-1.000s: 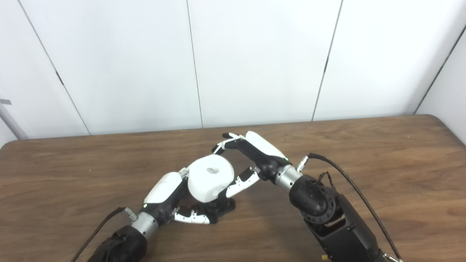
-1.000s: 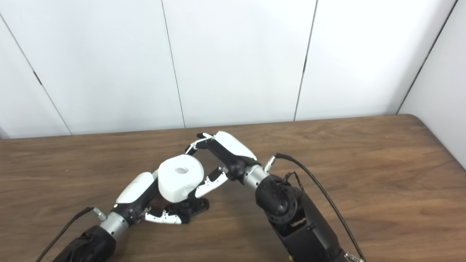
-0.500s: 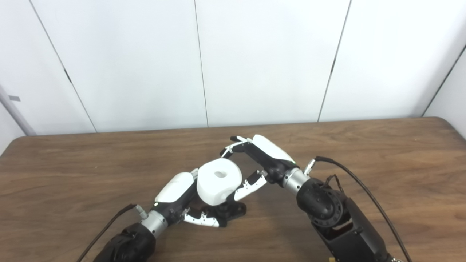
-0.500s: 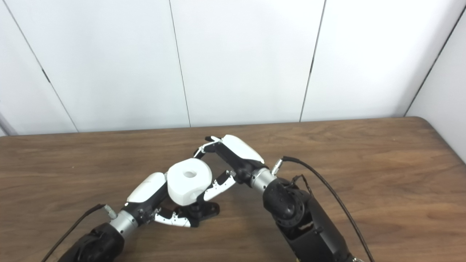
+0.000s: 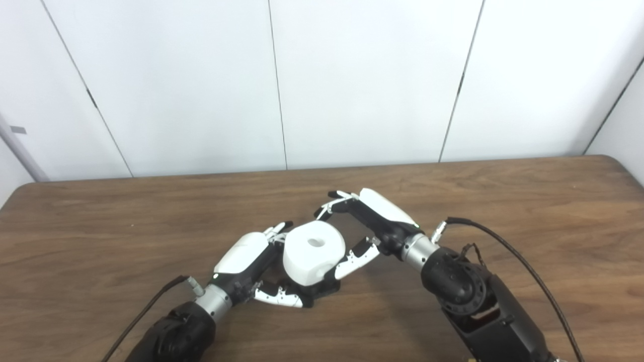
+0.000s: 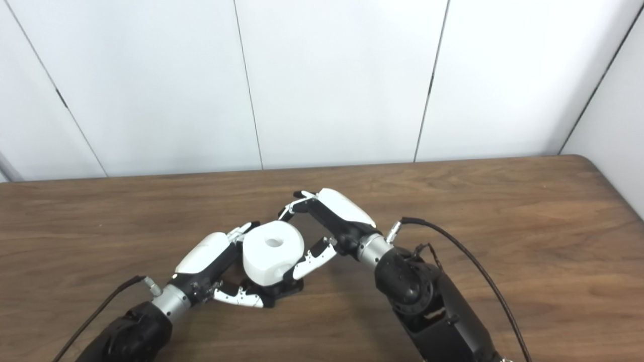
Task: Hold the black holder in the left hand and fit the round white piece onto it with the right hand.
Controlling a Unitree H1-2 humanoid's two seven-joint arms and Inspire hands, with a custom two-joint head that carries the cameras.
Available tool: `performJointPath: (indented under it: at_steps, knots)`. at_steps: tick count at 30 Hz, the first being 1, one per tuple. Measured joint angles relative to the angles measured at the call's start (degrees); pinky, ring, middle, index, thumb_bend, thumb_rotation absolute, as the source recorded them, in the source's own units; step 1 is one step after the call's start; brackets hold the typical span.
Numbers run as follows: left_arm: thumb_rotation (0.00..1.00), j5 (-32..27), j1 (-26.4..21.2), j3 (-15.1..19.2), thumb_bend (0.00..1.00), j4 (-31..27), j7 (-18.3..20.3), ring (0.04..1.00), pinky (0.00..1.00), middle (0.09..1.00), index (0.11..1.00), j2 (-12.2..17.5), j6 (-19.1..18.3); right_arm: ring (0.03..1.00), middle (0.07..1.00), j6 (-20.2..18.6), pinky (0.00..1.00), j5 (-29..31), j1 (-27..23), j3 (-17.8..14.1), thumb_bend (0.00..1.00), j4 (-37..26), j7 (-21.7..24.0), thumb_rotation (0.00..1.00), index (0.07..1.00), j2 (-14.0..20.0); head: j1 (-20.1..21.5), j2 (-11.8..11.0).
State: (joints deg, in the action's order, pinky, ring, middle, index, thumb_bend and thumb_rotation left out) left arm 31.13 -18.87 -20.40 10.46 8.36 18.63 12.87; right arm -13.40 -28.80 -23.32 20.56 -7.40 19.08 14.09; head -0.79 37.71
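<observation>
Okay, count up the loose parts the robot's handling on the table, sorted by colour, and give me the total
White: 1, the round white piece with a centre hole.
Black: 1, the black holder beneath it.
Total: 2.

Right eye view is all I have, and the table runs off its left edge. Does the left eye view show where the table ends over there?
Observer: Yes. The left eye view shows the table's rounded far-left corner, well to the left of the left hand.
Operator: Anything standing past that corner?
Observer: A grey pole slants up against the wall behind it, with a small grey tag beside it. Your view catches only a sliver of it at the edge.
</observation>
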Motion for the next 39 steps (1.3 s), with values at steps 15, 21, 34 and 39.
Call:
performJointPath:
  at_steps: [15, 21, 34, 39]
  knots:
    - [0.05, 0.18, 0.33, 0.69, 0.52, -1.39, 1.53, 1.0, 1.0, 0.867, 0.483, -0.01, -0.85, 0.948, 0.769, -0.64, 1.0, -0.05, 0.8, -0.2, 0.53, -1.73, 2.29, 0.14, 0.48, 1.29, 0.0, 1.67]
    - [0.05, 0.5, 0.97, 0.62, 0.52, -2.9, 1.93, 1.0, 1.0, 0.864, 0.483, -0.27, -1.51, 0.946, 0.767, -0.64, 1.0, -0.05, 0.8, -0.21, 0.53, -1.84, 2.81, 0.14, 0.48, 1.31, -0.09, 2.28]
    - [0.05, 0.55, 1.05, 0.66, 0.52, -3.4, 3.02, 1.0, 1.0, 0.862, 0.482, -0.97, -2.62, 0.938, 0.759, -0.13, 1.0, -1.38, 0.01, 0.44, 0.53, -1.5, 3.3, 0.14, 0.479, 1.54, -0.35, 2.9]
    - [0.05, 0.77, 1.08, 0.45, 0.52, -3.95, 3.18, 1.0, 1.0, 0.865, 0.482, -1.23, -3.2, 0.94, 0.759, -0.03, 1.0, -1.93, -0.59, 0.64, 0.53, -1.44, 4.15, 0.14, 0.478, 2.22, -0.7, 3.43]
